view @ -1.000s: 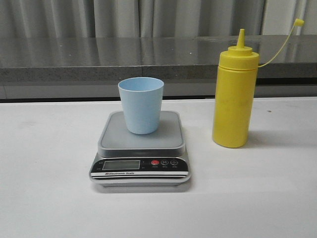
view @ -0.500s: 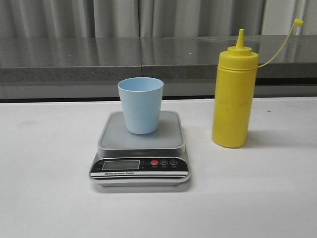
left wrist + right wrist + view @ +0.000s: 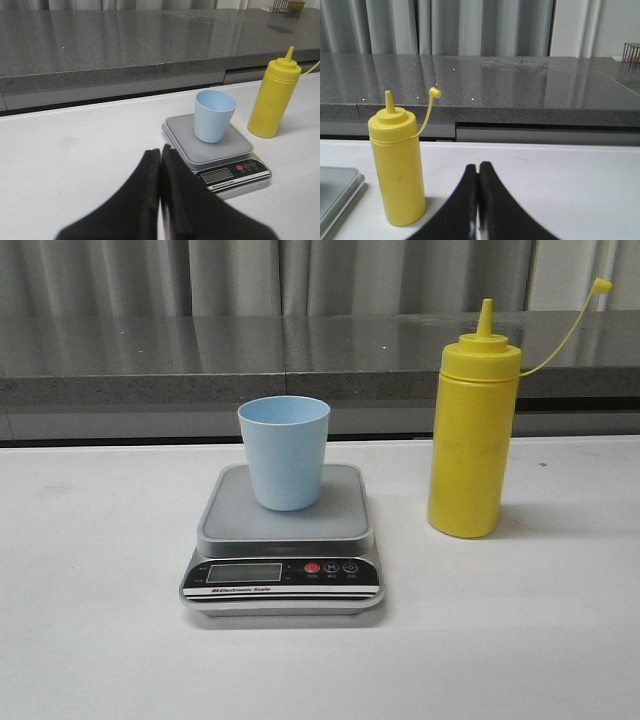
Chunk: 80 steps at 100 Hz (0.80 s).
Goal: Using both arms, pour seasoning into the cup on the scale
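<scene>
The pale blue cup (image 3: 284, 451) stands upright on the silver-grey scale (image 3: 283, 545) at the table's middle. The yellow seasoning bottle (image 3: 470, 430) stands upright to the right of the scale, its cap hanging off on a thin tether. Neither arm shows in the front view. In the left wrist view my left gripper (image 3: 160, 149) is shut and empty, short of the scale (image 3: 220, 155), the cup (image 3: 213, 116) and the bottle (image 3: 273, 97). In the right wrist view my right gripper (image 3: 478, 166) is shut and empty, beside and apart from the bottle (image 3: 397, 167).
A dark grey stone counter (image 3: 300, 355) runs along the back of the white table (image 3: 100, 640), with grey curtains behind it. The scale's edge (image 3: 335, 192) shows in the right wrist view.
</scene>
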### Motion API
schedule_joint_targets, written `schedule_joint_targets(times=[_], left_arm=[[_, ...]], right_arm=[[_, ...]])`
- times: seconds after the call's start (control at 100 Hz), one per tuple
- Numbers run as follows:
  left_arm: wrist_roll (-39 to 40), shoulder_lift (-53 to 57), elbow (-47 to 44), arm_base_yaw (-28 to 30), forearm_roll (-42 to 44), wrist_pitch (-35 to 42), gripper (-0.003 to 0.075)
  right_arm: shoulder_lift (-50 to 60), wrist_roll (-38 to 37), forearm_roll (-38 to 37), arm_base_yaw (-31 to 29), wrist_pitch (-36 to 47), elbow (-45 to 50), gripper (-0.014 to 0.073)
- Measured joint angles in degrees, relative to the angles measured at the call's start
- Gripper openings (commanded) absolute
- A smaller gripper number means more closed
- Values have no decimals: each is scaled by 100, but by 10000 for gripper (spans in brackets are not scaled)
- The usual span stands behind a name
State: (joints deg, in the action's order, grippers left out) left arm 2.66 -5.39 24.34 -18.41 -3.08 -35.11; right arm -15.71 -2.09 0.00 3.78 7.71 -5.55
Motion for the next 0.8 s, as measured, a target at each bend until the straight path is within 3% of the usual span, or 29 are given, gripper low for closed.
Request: schedule_joint_targets(times=[0.48,0.8], left_arm=[[0,0,0,0,9,0,-20],[0,0,0,0,13,-12,-20]], right_arm=[[1540,10,117,-70,-129,716,-67],[1635,10,117,-313,-870,716,-67]])
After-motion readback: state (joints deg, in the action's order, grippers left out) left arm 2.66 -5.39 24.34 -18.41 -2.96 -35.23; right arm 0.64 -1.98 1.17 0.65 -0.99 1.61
